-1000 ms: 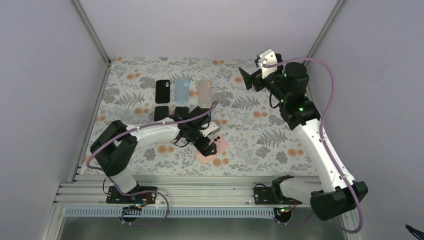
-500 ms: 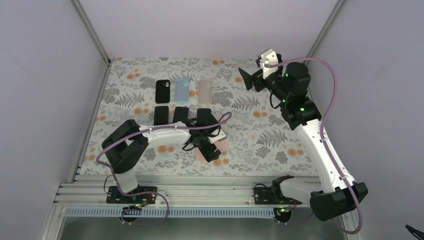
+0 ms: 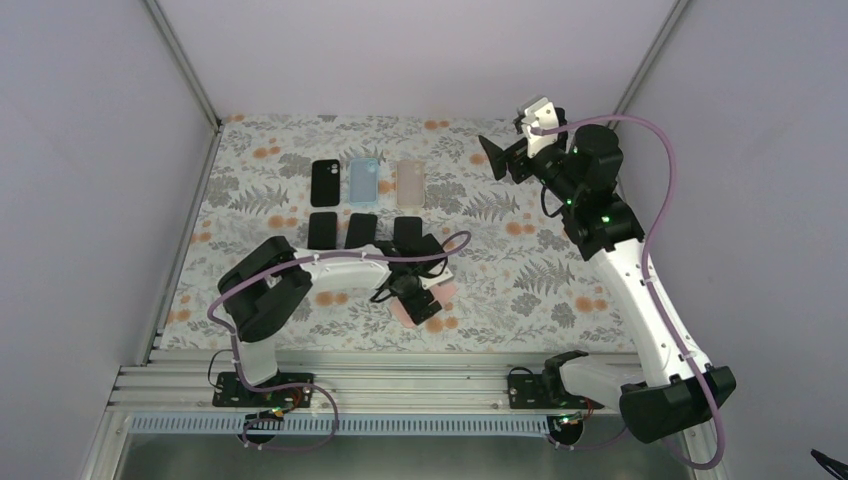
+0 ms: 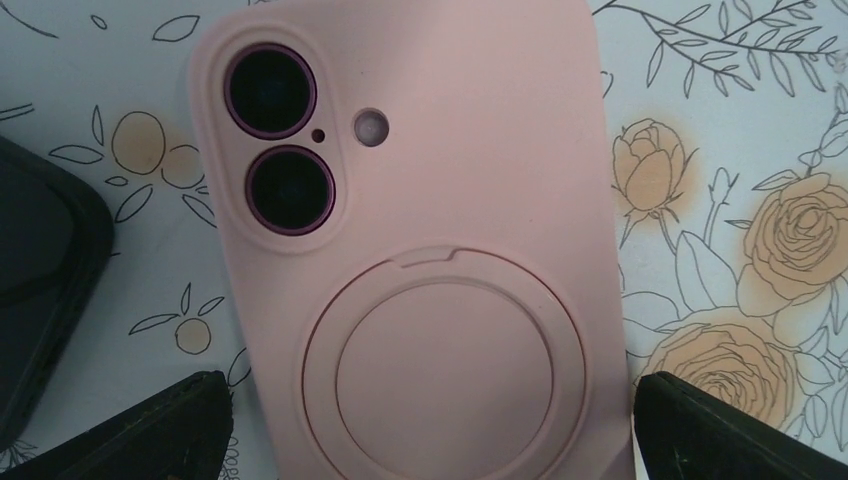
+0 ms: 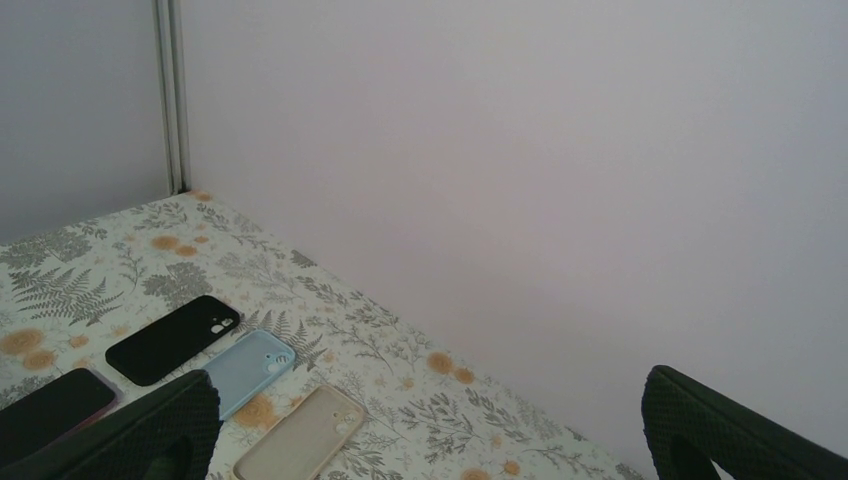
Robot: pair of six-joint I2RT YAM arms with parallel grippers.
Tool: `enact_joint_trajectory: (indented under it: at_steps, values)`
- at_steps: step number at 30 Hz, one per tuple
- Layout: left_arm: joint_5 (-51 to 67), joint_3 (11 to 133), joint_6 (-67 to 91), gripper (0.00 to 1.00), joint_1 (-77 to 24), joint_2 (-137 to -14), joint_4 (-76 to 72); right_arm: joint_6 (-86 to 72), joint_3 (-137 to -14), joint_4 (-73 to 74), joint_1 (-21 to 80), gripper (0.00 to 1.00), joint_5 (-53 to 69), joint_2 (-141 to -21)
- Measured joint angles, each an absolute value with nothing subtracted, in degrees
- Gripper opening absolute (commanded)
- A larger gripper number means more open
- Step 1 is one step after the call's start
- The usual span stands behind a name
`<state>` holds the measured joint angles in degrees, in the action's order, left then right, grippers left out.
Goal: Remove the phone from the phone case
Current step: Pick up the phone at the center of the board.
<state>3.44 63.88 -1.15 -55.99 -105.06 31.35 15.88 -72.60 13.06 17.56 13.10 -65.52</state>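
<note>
A pink phone case (image 4: pixel 420 230) with the phone in it lies face down on the floral tablecloth; two camera lenses and a round ring stand show. In the top view only its edges (image 3: pixel 447 289) show under the left gripper. My left gripper (image 4: pixel 430 425) is open just above the case, one fingertip (image 4: pixel 140 430) on each side of its lower half; it also shows in the top view (image 3: pixel 418 296). My right gripper (image 3: pixel 497 157) is open and empty, raised high at the back right, its fingertips (image 5: pixel 120 430) wide apart.
Black (image 3: pixel 325 183), blue (image 3: pixel 363 181) and beige (image 3: pixel 410 183) empty cases lie in a row at the back, with three dark phones (image 3: pixel 362 229) in front of them. A dark phone's edge (image 4: pixel 40 290) lies just left of the pink case. Grey walls enclose the table.
My left arm has swung its elbow to the right and the gripper has turned and lowered over the pink case, covering most of it. The right arm has barely moved.
</note>
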Motion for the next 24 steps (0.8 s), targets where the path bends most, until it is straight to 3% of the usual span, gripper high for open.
enact_joint_trajectory:
  at_steps: [4, 8, 13, 20, 24]
  values:
    - [3.09, 64.29, -1.89, 0.95, -56.75, -105.43, 31.38, 15.70, -72.60, 13.04, 17.47, 0.99, 13.08, -65.52]
    - [3.68, 64.42, -3.38, 0.75, -58.98, -105.49, 31.33, 15.44, -72.60, 13.06, 17.47, 0.99, 13.10, -65.52]
    - [5.39, 65.08, -5.76, 0.65, -61.41, -106.04, 31.14, 15.22, -72.60, 13.06, 17.47, 0.99, 13.17, -65.52]
    - [5.61, 65.95, -7.73, 0.66, -61.58, -106.61, 31.92, 14.96, -72.60, 13.08, 17.47, 0.99, 13.32, -65.52]
    - [5.65, 66.15, -8.23, 0.84, -61.58, -106.67, 32.36, 14.94, -72.60, 13.10, 17.47, 0.99, 13.45, -65.52]
